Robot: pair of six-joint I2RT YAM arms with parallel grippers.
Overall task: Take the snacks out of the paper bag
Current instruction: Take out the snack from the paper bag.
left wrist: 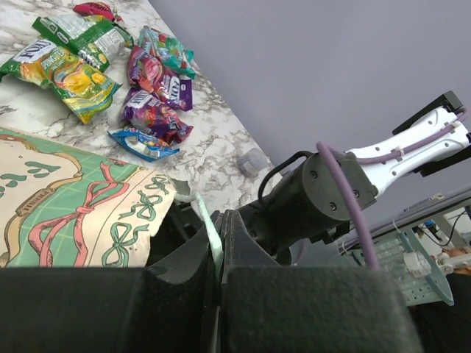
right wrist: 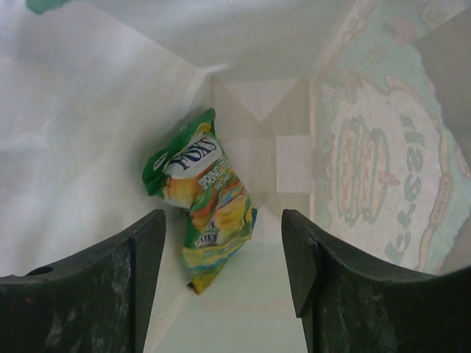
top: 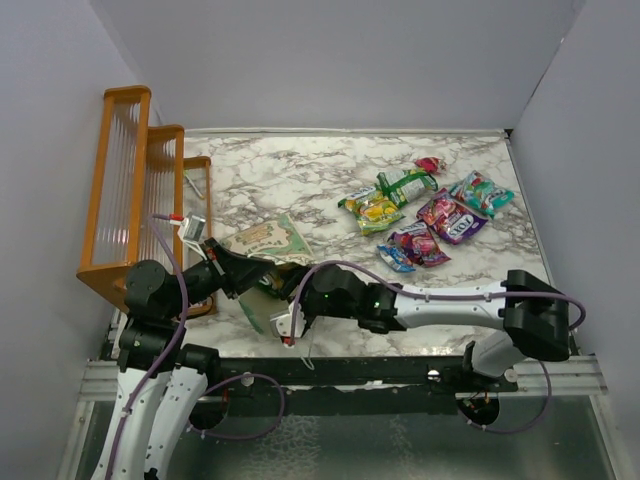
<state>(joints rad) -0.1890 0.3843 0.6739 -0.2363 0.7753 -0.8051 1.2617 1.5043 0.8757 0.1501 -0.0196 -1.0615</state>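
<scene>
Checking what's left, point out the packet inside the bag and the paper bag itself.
packet inside the bag (right wrist: 206, 209), right wrist view, middle of its printed face
paper bag (left wrist: 73, 209), left wrist view, its printed front panel

From above, the bag hides the right gripper tips from you; its wrist view shows both fingertips.
</scene>
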